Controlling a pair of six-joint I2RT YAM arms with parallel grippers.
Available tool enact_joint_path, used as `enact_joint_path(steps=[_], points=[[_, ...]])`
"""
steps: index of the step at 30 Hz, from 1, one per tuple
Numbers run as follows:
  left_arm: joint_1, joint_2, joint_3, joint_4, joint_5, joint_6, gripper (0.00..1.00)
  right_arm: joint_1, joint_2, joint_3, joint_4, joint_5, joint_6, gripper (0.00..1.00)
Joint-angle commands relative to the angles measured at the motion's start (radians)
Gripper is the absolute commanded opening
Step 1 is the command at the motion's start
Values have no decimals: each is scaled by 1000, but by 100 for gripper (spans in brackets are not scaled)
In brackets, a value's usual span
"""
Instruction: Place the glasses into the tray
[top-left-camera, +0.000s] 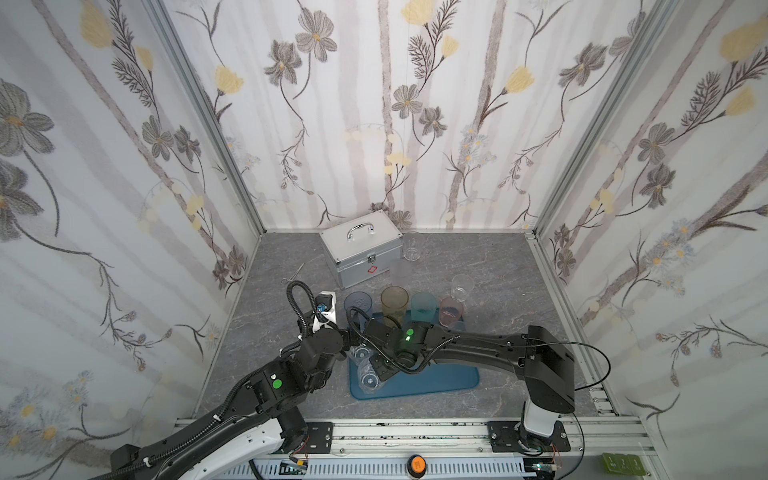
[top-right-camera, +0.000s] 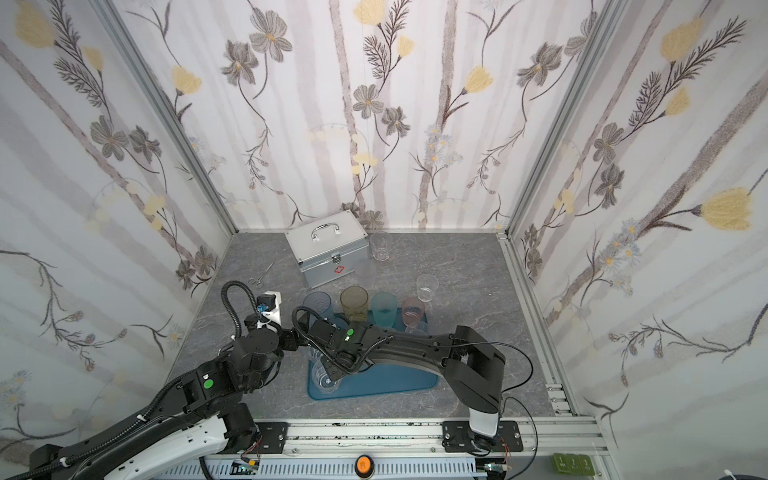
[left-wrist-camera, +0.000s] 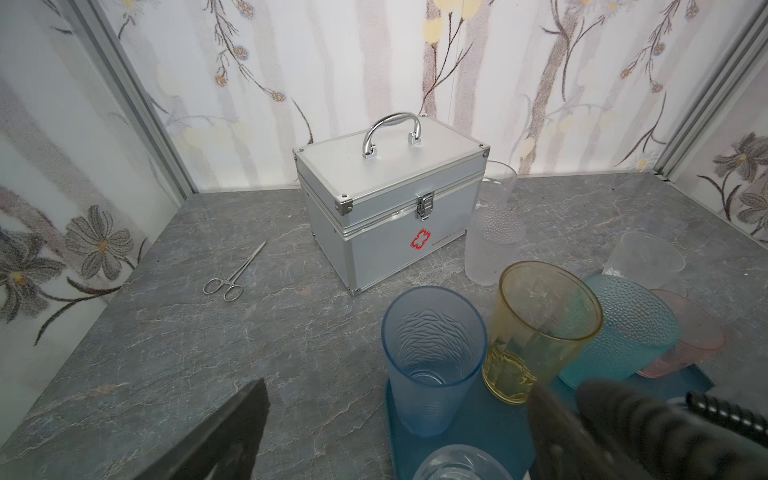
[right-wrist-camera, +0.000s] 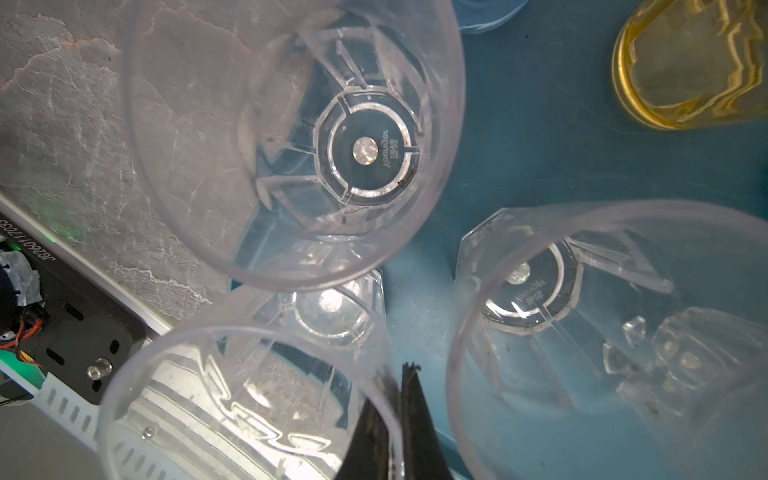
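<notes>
**Right arm setting a clear glass into the tray's 8 o'clock corner**

In both top views we see the tray (top-left-camera: 449, 380) lying on the tabletop (top-left-camera: 519, 270) toward 6 o'clock. The right arm reaches across to its 9 o'clock end.

In the right wrist view, the right fingers (right-wrist-camera: 415, 424) are pinched together on the wall of a clear faceted glass (right-wrist-camera: 249, 395). One finger is inside the rim and one outside. Two neighbouring clear glasses (right-wrist-camera: 291, 124) stand just beside it on the tray. We cannot tell whether the held glass's base has touched down.

The left fingers (left-wrist-camera: 241, 428) are spread wide and hold nothing. They hover near the blue glass (left-wrist-camera: 432, 357) at the tray's 11 o'clock corner. The yellow glass (left-wrist-camera: 548, 316), teal glass (left-wrist-camera: 631, 328) and pink glass (left-wrist-camera: 690, 332) line the 12 o'clock edge.

Three loose clear glasses (top-left-camera: 462, 286) stand off the tray toward 1 o'clock, near the silver case (top-left-camera: 361, 249).

To do this step well, we judge the glass should go straight down until its base sits flat inside the rim. It should not nudge its neighbours. Then the fingers part and lift straight up.
</notes>
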Motion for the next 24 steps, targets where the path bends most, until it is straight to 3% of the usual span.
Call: enact_joint_path(steps=[1, 19, 24], points=[[6, 4, -3, 79, 72, 0, 100, 5, 13, 17, 50, -19, 0, 8], [24, 38, 9, 78, 88, 16, 100, 4, 26, 21, 144, -106, 42, 11], [25, 37, 15, 78, 82, 18, 100, -3, -6, 25, 151, -109, 46, 21]])
